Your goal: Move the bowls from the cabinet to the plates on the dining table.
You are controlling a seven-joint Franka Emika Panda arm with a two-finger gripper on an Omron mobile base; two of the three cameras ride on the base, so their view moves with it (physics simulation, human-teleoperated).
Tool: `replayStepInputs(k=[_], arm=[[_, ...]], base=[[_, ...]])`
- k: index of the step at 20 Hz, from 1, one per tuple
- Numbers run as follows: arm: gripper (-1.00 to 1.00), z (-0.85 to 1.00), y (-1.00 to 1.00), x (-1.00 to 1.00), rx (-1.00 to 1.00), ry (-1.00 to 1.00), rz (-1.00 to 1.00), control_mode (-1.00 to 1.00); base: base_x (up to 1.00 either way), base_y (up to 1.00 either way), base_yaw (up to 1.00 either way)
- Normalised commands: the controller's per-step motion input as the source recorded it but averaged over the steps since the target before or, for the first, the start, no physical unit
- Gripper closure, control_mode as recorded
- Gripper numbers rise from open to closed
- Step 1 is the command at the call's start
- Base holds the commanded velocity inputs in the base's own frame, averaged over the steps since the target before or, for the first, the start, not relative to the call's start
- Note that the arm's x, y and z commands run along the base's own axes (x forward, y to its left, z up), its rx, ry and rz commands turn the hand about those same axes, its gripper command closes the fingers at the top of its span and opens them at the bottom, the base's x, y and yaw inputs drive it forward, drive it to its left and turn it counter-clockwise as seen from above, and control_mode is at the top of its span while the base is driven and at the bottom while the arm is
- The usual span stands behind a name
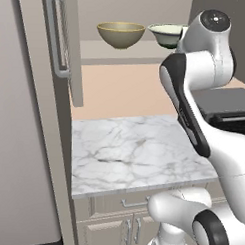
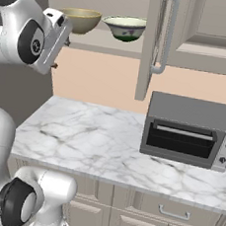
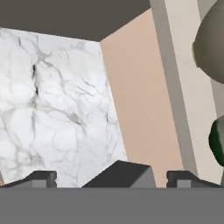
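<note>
Bowls (image 1: 120,34) sit on the cabinet (image 2: 163,36) shelf beside the open hand (image 3: 111,177)

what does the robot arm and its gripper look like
The arm is glossy white with rounded, bulbous links, and dark grey to black bands and round caps at the joints. One link carries a long dark stripe along its edge. The gripper ends in two small dark grey, blocky finger tips. No loose cables show.

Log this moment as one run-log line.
end effector: open, empty | bowls: on cabinet shelf, untouched | cabinet doors: open
</note>
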Motion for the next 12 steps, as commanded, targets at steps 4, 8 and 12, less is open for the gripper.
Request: replayStepInputs(k=[4,8,12], arm=[[-1.00,0.15,0.00,0.42,0.00,-0.03,0.01,-1.00],[-1.00,0.20,0.02,0.47,0.07,-0.01,-0.07,-1.00],[-1.00,0.15,0.19,0.23,0.08,-0.06,-0.25,-1.00]], base=[[0.00,0.00,0.00],[0.00,0.00,0.00],[0.00,0.00,0.00]])
